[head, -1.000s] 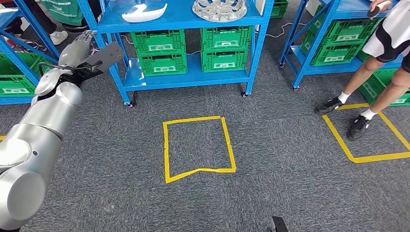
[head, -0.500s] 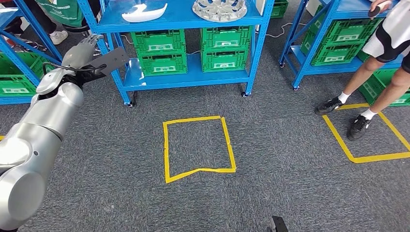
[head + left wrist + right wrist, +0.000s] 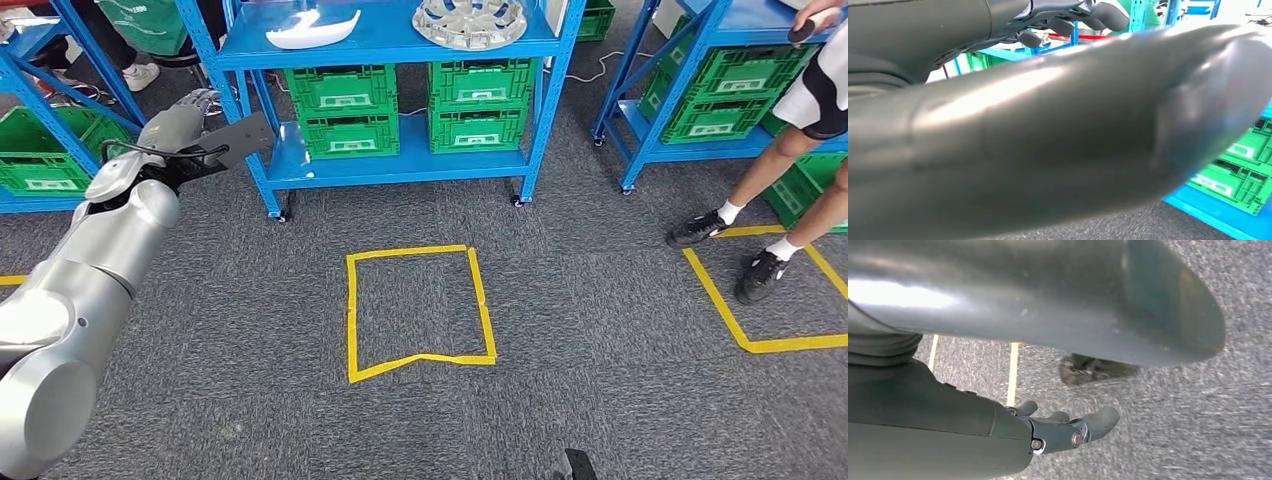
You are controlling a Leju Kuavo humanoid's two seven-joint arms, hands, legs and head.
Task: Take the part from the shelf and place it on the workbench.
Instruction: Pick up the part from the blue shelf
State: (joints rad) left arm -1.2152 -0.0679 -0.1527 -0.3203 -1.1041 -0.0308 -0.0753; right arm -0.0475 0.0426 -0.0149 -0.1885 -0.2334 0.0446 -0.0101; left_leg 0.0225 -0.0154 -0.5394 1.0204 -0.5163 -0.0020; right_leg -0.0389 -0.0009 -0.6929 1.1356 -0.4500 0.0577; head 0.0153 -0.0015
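A white curved part (image 3: 312,28) and a round silver spoked part (image 3: 470,20) lie on the upper level of the blue shelf (image 3: 390,45). My left hand (image 3: 185,125) is raised beside the shelf's left post, below and left of the white part and apart from it. Its fingers (image 3: 1063,22) are spread with nothing between them, and its thick grey thumb (image 3: 1048,140) crowds the left wrist view. My right hand (image 3: 1063,432) hangs over the grey carpet, fingers loosely apart and holding nothing.
Green crates (image 3: 345,110) fill the shelf's lower levels. A yellow taped square (image 3: 418,310) marks the carpet in front. More blue shelves stand left and right. A person's legs in black shoes (image 3: 715,228) stand by a second taped square (image 3: 770,300) at the right.
The whole picture has slid a little right and down, so the camera has moved. My left arm stays raised by the shelf's left post.
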